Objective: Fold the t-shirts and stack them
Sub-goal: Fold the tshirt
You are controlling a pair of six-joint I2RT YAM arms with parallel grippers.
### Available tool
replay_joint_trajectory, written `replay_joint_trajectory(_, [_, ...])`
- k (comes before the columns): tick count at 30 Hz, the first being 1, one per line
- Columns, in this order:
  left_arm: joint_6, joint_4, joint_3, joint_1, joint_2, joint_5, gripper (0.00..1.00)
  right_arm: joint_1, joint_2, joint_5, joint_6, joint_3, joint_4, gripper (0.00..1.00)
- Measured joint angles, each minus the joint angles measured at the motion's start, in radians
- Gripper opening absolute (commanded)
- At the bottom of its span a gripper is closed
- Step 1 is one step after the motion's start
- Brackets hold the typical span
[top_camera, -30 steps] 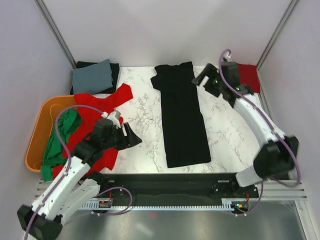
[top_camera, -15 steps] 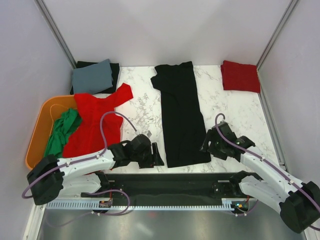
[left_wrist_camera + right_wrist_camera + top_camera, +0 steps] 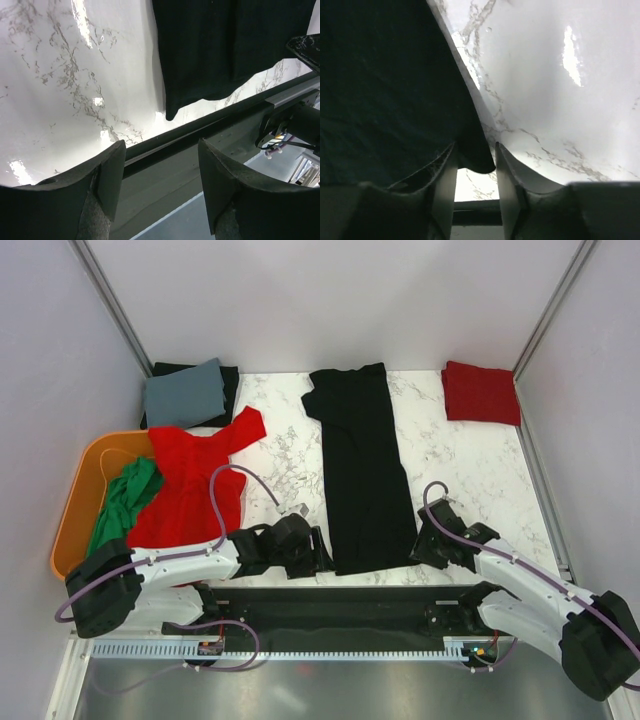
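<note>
A black t-shirt (image 3: 362,470), folded into a long strip, lies down the middle of the marble table (image 3: 460,470). My left gripper (image 3: 318,552) sits low at its near left corner, open, with nothing between the fingers (image 3: 160,145). That corner (image 3: 170,112) lies just ahead of it. My right gripper (image 3: 420,543) is at the near right corner. Its jaws (image 3: 475,146) stand narrow, one on each side of the shirt's corner tip (image 3: 477,160), and a gap still shows between them.
A folded red t-shirt (image 3: 481,392) lies at the back right. A grey-blue one (image 3: 185,392) rests on a black one (image 3: 228,380) at the back left. A red shirt (image 3: 190,485) and a green shirt (image 3: 125,502) spill from the orange tub (image 3: 75,510). The table's front rail (image 3: 210,125) is close.
Both arms swung from the red shirts down to the black shirt's near corners. The right jaws have narrowed around the right corner; the left jaws stay wide.
</note>
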Motion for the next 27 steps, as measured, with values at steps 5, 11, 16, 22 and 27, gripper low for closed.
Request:
replay_joint_trajectory(5, [-0.022,0.019,-0.003,-0.004,0.003,-0.021,0.64,0.0,-0.009,-0.008,0.006,-0.024,0.05,0.22])
replay_joint_trajectory(11, [-0.049,0.069,-0.026,-0.014,0.036,-0.035,0.61,0.0,-0.011,-0.019,0.003,-0.032,0.072,0.14])
replay_joint_trajectory(16, [-0.06,0.135,-0.026,-0.023,0.112,-0.031,0.58,0.0,-0.01,-0.02,-0.008,-0.032,0.077,0.11])
replay_joint_trajectory(22, [-0.08,0.243,-0.022,-0.032,0.173,-0.033,0.47,0.0,-0.006,-0.024,-0.022,-0.032,0.085,0.09])
replay_joint_trajectory(27, [-0.091,0.271,-0.022,-0.035,0.201,-0.048,0.23,0.002,-0.005,-0.025,-0.032,-0.032,0.089,0.0])
